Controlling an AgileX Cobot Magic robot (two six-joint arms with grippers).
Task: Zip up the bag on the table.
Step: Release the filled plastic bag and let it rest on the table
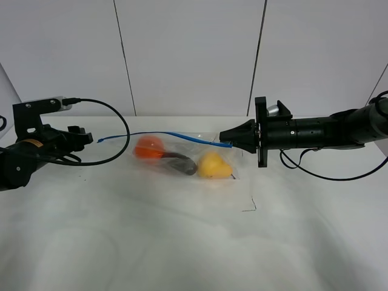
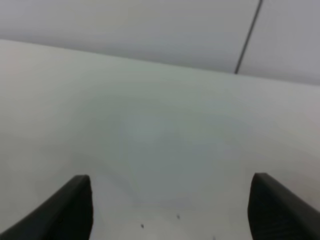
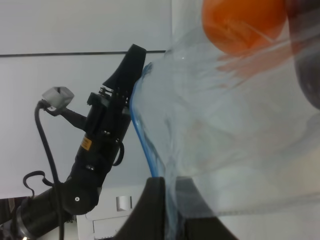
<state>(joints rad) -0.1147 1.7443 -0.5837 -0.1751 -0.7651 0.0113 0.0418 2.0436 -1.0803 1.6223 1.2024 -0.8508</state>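
Note:
The clear bag [image 1: 182,154] lies on the white table [image 1: 182,242] at the middle. An orange fruit [image 1: 148,147], a dark purple one [image 1: 182,165] and a yellow one [image 1: 213,165] show through it. Its blue zipper strip [image 1: 163,134] runs along the far edge. My right gripper [image 1: 228,142] is shut on the strip's right end; the right wrist view shows its fingers [image 3: 150,210] pinching the bag's edge [image 3: 142,135] below the orange fruit [image 3: 240,25]. My left gripper [image 1: 83,134] hovers just left of the strip's loose end, apart from it. It [image 2: 171,179] stands open with only bare table between its fingers.
Grey wall panels stand behind the table's far edge. A black cable [image 1: 115,121] loops from the left arm over the table near the bag's left side. A small dark mark [image 1: 250,206] lies in front of the bag.

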